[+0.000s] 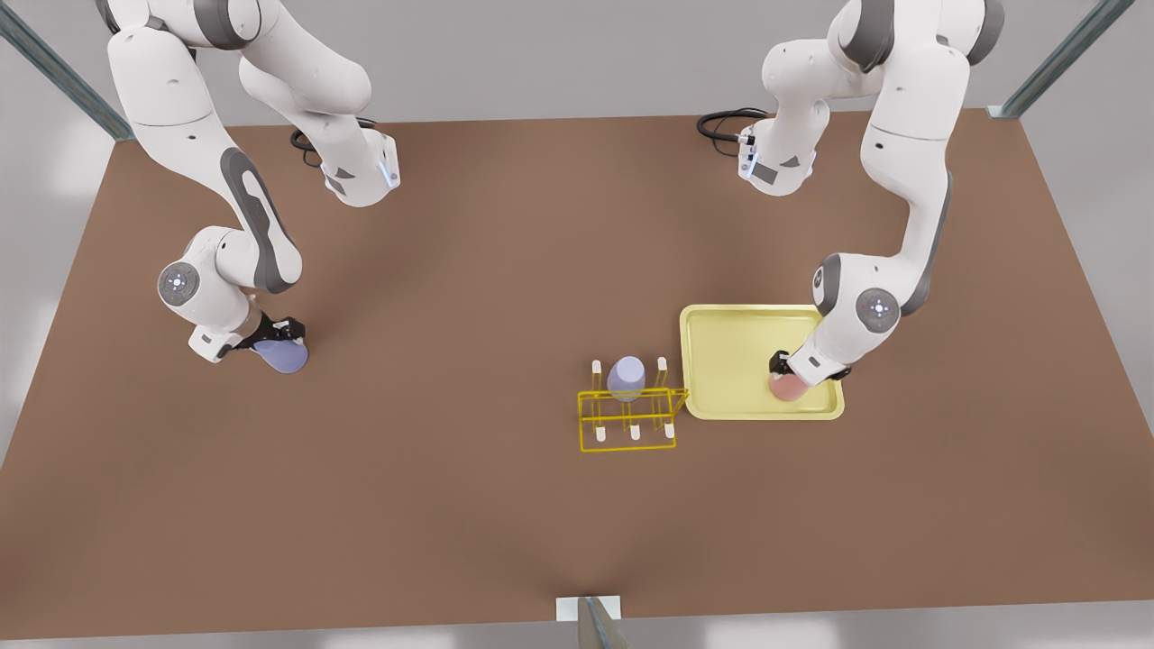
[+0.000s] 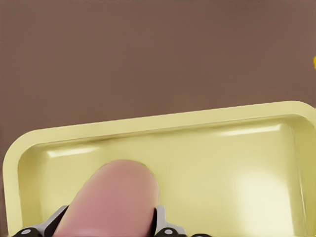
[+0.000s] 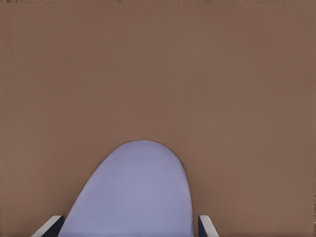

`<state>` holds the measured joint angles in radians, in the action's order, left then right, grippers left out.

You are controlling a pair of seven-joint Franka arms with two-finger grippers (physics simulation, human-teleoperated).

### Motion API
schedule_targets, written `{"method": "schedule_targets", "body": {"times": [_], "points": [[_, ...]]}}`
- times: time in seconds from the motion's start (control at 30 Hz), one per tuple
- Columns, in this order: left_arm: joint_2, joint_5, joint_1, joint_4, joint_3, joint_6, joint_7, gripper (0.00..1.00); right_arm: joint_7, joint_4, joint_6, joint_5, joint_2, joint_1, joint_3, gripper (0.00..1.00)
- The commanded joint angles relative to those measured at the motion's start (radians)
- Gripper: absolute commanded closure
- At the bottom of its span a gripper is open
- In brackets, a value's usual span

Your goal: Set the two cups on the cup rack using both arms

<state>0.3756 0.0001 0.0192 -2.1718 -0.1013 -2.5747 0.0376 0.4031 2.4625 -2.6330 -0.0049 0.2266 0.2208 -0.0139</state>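
A salmon-pink cup (image 1: 790,388) stands in the near corner of a pale-yellow tray (image 1: 730,356) at the front view's right. My left gripper (image 1: 783,371) is shut on it. In the left wrist view its fingers (image 2: 164,225) press both sides of the pink cup (image 2: 113,202). At the front view's left, my right gripper (image 1: 270,339) is shut on a tilted lavender cup (image 1: 281,355). That lavender cup (image 3: 136,192) sits between the fingers (image 3: 206,227) in the right wrist view. The yellow wire cup rack (image 1: 635,434) stands mid-table, left of the tray.
Another lavender cup (image 1: 626,378) sits upside down on a back peg of the rack. The tray's rim (image 2: 197,118) nearly touches the rack's right side. Brown table stretches between the two arms and in front of the rack.
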Motion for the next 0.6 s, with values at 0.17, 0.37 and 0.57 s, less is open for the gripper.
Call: {"method": "schedule_targets", "body": {"times": [0.17, 0.37, 0.57], "points": [[-0.081, 0.0, 0.034, 0.251, -0.047, 0.529, -0.205, 0.15, 0.011, -0.002, 0.001, 0.002, -0.001, 0.0, 0.0, 0.0], [0.063, 0.009, 0.076, 0.665, -0.135, 0.745, -0.461, 0.15, 0.013, -0.005, 0.002, 0.002, -0.001, 0.0, -0.003, 0.02], [0.175, 0.012, 0.148, 0.863, -0.135, 0.843, -0.581, 0.16, 0.014, -0.007, 0.007, 0.002, -0.001, 0.0, -0.003, 0.1]]}}
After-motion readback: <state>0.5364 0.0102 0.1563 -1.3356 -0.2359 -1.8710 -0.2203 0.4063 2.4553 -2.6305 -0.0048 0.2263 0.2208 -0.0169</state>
